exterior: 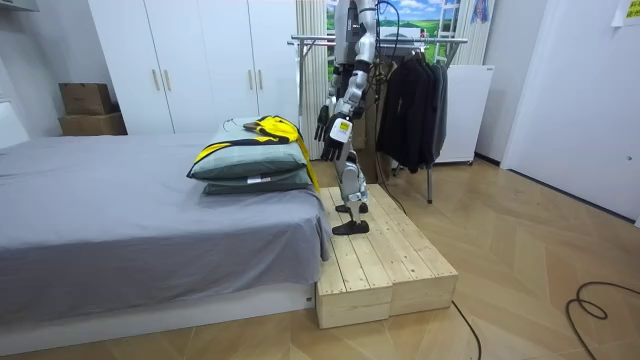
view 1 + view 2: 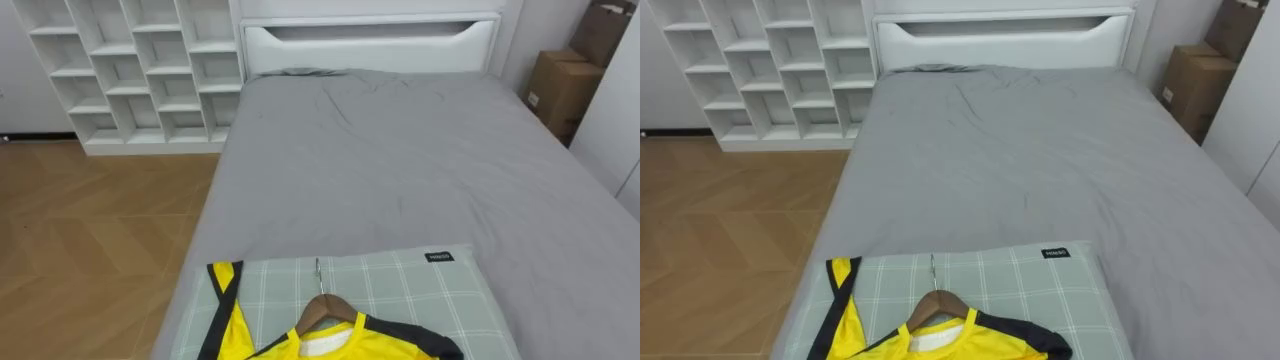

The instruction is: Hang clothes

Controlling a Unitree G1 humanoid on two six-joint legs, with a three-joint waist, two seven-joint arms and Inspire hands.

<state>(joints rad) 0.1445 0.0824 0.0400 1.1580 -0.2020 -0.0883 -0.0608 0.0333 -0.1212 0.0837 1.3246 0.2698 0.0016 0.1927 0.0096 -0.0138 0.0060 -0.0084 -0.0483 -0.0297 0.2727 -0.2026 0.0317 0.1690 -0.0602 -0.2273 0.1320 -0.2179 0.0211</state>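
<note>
A yellow jersey with black trim (image 2: 235, 335) lies on a wooden hanger (image 2: 322, 310) whose metal hook (image 2: 318, 270) points toward the headboard. Both rest on green checked pillows (image 2: 420, 290) at the foot of the bed. In the room view the jersey (image 1: 265, 128) tops the stacked pillows (image 1: 250, 165). I stand upright on a wooden platform (image 1: 385, 265) at the bed's foot, facing the bed. My left hand (image 1: 330, 122) hangs at my side, fingers relaxed and holding nothing, a little right of the jersey. A clothes rack (image 1: 400, 42) stands behind me.
The grey bed (image 2: 400, 160) stretches ahead to a white headboard (image 2: 370, 45). White cube shelves (image 2: 130, 70) stand at the left, cardboard boxes (image 2: 565, 90) at the right. Dark garments (image 1: 410, 100) hang on the rack. White wardrobes (image 1: 200, 60) line the far wall.
</note>
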